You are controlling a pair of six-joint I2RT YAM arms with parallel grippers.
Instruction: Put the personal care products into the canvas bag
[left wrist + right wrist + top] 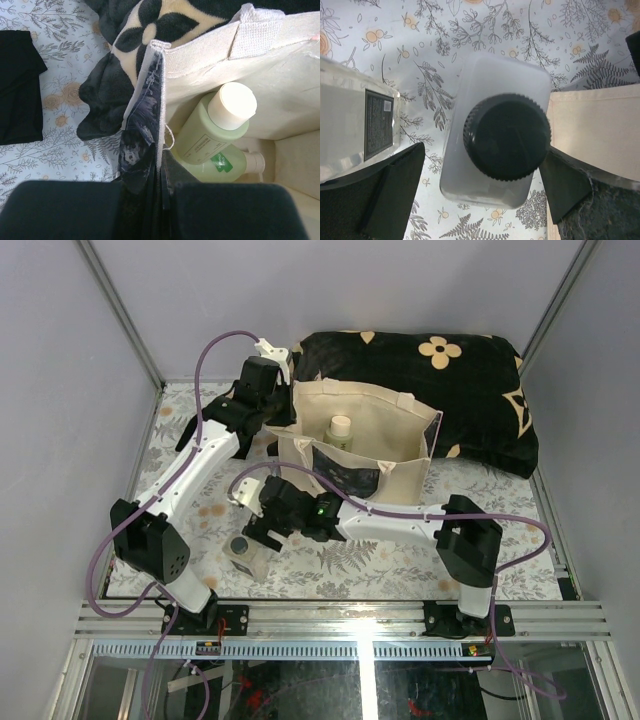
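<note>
The canvas bag stands open at mid-table. My left gripper is shut on the bag's left edge, with the fabric pinched between the fingers. Two pale green bottles lie inside the bag, one with a beige cap on top and one beneath it; one shows in the top view. My right gripper is open and low over the table. Its fingers straddle the upright white bottle with a dark cap. The squat clear-tan bottle stands just left of it.
A black cushion with beige flowers lies behind the bag and presses against its left side. A black cloth lies on the floral table cover. The bag's beige front is close to my right finger.
</note>
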